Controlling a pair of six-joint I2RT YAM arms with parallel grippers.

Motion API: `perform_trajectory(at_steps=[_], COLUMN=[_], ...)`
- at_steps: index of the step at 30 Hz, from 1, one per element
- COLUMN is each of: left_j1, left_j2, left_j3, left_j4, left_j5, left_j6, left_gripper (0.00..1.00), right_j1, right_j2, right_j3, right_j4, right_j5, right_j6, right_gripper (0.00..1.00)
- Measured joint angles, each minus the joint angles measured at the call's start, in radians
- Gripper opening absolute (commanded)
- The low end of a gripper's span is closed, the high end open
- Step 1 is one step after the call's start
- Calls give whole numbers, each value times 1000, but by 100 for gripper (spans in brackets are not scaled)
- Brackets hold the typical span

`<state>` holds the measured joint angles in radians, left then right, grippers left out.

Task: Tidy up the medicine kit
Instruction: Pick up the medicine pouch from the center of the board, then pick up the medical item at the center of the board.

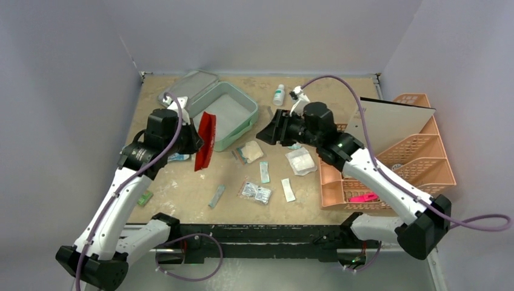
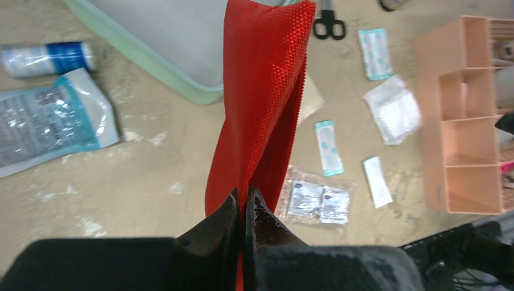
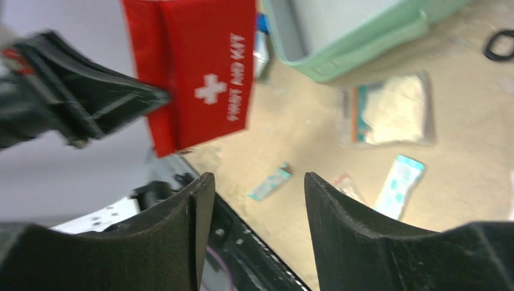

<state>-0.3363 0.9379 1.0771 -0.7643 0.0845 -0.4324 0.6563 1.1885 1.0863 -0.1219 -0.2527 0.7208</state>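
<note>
Nearest the lens, my left gripper (image 2: 244, 206) — jaws pinched tight on one edge of the red first-aid pouch (image 2: 260, 91), which I hold on edge over the table (image 1: 176, 188). My right gripper (image 3: 257, 179) — jaws apart, nothing between them, pointed at the pouch's printed face. Medicine kit (image 1: 253, 115): far left-centre of the table, lid swung open behind it, just beyond the held pouch. Foil sachets (image 1: 255, 191) lie loose toward the near edge; the peach rack (image 1: 424, 151) stands at right.

Red pouch (image 1: 205, 140) upright beside medicine kit (image 1: 241, 134) near corner; kit interior reachable from above.
</note>
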Motion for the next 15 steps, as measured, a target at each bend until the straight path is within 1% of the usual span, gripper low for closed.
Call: perform_trajectory(at_steps=[4, 6, 8, 11, 15], left_j1=[0, 0, 0, 0, 0], left_j2=[34, 29, 10, -65, -190], left_j3=[24, 24, 18, -27, -100], left_j4=[-61, -90, -97, -82, -63], left_j5=[-87, -124, -153, -178, -190], left_j6=[31, 41, 51, 56, 60], left_gripper=[0, 0, 0, 0, 0], right_j1=[48, 63, 83, 129, 165], right_j2=[80, 129, 180, 271, 355], right_j3=[43, 58, 74, 106, 118], right_j4=[-135, -199, -252, -316, -346], right_j5=[142, 209, 273, 347, 375], right_j6=[-73, -105, -132, -161, -175], right_gripper=[51, 51, 47, 42, 40])
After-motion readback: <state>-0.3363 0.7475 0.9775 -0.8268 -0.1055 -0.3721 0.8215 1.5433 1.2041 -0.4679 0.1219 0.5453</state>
